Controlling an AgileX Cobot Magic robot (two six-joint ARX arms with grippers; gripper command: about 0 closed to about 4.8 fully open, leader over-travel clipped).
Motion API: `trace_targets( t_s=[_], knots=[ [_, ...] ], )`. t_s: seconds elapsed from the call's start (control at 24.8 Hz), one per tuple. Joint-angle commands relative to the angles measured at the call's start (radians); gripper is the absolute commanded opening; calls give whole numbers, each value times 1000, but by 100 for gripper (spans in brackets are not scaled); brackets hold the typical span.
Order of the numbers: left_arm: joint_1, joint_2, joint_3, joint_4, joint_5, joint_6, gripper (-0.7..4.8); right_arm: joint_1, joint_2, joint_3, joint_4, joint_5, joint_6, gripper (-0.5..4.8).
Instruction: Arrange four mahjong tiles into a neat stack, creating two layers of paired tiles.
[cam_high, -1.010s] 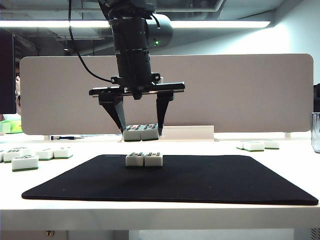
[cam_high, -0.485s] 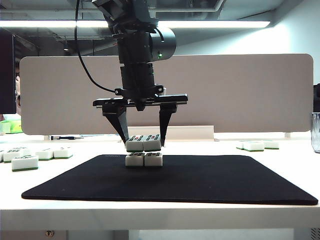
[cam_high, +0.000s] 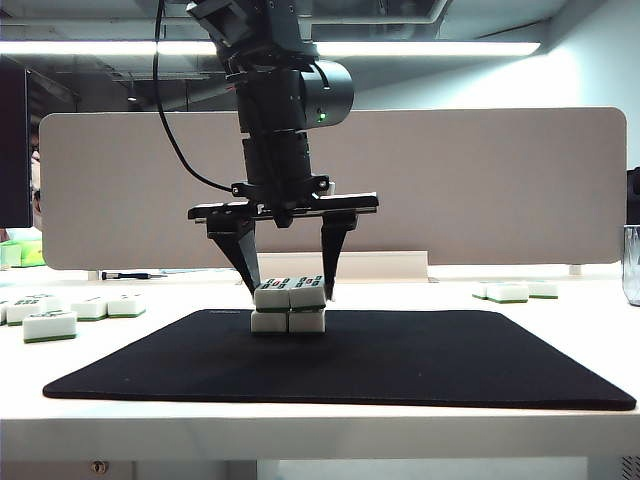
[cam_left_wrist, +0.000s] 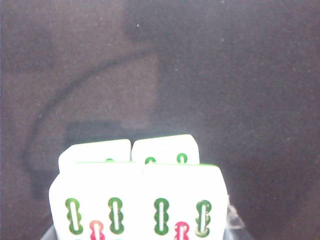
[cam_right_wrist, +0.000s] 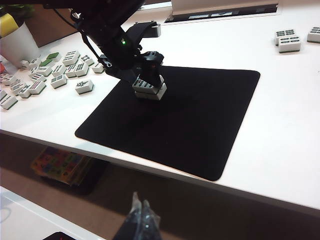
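Exterior view: the left gripper (cam_high: 290, 292) hangs point-down over the back left part of the flat black rectangular mat (cam_high: 420, 360) on the white worktop (cam_high: 560, 420). Its jaws stand fairly wide, clamped on the outer ends of the upper pair of glossy white, green-backed mahjong tiles (cam_high: 290, 295). That pair sits on, or a hair above, the lower pair (cam_high: 289, 321); contact can't be settled from here. By my reading the stack is all but built: two wide, two high, edges nearly in line. What's left is letting go and lifting clear. Spare loose tiles (cam_high: 60, 312) lie off the mat on the left of this view, and a few more (cam_high: 515, 291) on the right.

Left wrist view: the two held tiles (cam_left_wrist: 137, 202) fill the foreground, faces up with green-and-red marks. The lower pair (cam_left_wrist: 130, 150) peeks out just beyond them, so the top layer sits slightly offset. The jaws themselves are barely in shot.

Right wrist view: the right gripper (cam_right_wrist: 140, 220) sits well apart from the action, out beyond the worktop's edge, its dark fingertips drawn together, holding nothing. The stack (cam_right_wrist: 149, 89) shows on the mat under the left arm.
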Motion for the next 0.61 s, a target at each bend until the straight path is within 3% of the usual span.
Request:
trace_targets(
  t_s=[0.04, 0.61],
  knots=[
    [-1, -1, 3, 3, 0, 4, 310, 0, -11, 3, 17, 2, -3, -1],
    [2, 1, 3, 13, -43, 31, 317, 0, -11, 3, 17, 2, -3, -1]
  ],
)
